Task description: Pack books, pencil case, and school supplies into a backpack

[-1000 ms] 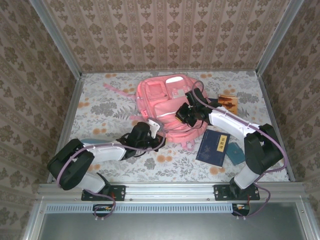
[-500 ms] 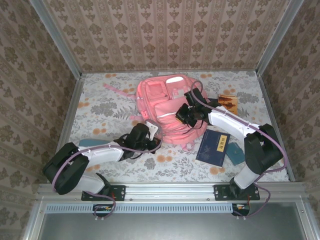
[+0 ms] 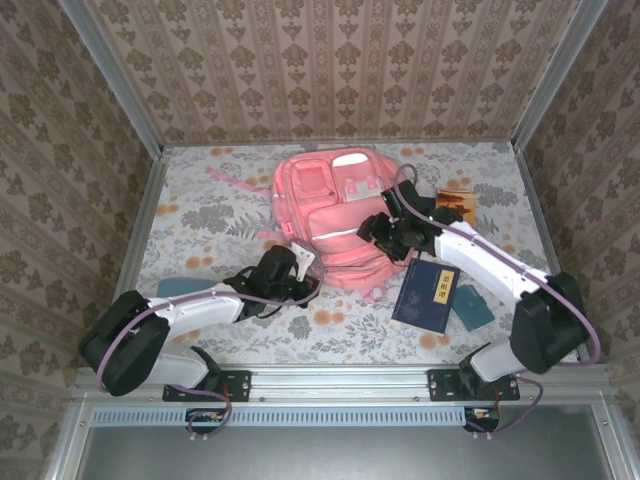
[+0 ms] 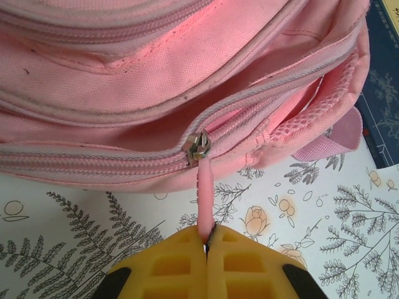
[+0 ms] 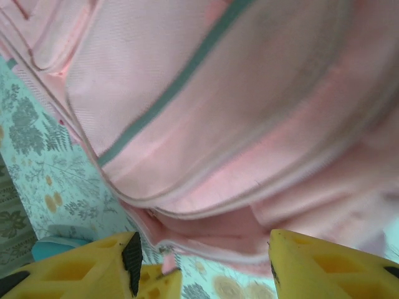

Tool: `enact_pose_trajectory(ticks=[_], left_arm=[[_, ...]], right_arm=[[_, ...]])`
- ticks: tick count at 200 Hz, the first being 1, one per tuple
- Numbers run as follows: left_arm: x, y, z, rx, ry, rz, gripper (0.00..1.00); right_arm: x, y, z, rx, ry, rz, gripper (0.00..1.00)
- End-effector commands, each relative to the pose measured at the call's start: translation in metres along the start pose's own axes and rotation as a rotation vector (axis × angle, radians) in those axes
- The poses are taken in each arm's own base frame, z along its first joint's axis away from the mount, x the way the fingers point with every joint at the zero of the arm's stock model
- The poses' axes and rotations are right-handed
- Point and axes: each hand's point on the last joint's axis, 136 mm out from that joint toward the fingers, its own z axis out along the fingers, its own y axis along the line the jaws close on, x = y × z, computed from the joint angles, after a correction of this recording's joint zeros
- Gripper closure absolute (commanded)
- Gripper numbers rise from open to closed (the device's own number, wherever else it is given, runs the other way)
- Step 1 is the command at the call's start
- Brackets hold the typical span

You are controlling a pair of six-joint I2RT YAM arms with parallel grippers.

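Pinching the pink zip pull at the near edge of the backpack, the left tool has its yellow fingers pressed together on the strap. The metal slider sits just beyond them on the zip line. The backpack lies flat mid-worktop, front pockets up. The right tool hangs over the backpack's right side with its fingers spread apart, pink fabric showing between them. Just right of the backpack's near corner lies a navy book, with a teal square beside its right edge, towards the right wall. An orange-brown booklet sits far right, behind the right arm. A teal item lies by the left arm. Bare floral worktop shows left of the backpack and along the near edge between the arms.
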Motion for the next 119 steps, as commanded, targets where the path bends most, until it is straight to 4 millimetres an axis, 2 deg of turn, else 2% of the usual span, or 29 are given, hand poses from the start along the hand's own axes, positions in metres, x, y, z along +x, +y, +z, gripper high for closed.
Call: enact_pose_trajectory(ticks=[1, 15, 45, 87, 93, 119], left_arm=[[-0.019, -0.015, -0.001, 0.062, -0.035, 0.042, 1.0], [-0.022, -0.02, -0.001, 0.084, -0.04, 0.045, 1.0], [-0.024, -0.027, -0.001, 0.114, -0.036, 0.058, 1.0], [-0.023, -0.029, 0.0, 0.119, -0.03, 0.063, 1.0], [-0.023, -0.029, 0.0, 0.121, -0.031, 0.063, 1.0], [-0.023, -0.029, 0.002, 0.121, -0.03, 0.062, 1.0]], right_arm=[[0.026, -0.045, -0.002, 0.09, 0.029, 0.147, 0.43], [0.038, -0.049, 0.003, 0.049, 0.056, 0.224, 0.44], [0.041, -0.029, 0.014, -0.065, 0.089, 0.296, 0.45], [0.047, -0.012, 0.025, -0.089, 0.144, 0.355, 0.51], [0.048, -0.018, 0.033, -0.059, 0.151, 0.375, 0.52], [0.055, -0.026, 0.042, -0.022, 0.164, 0.43, 0.56]])
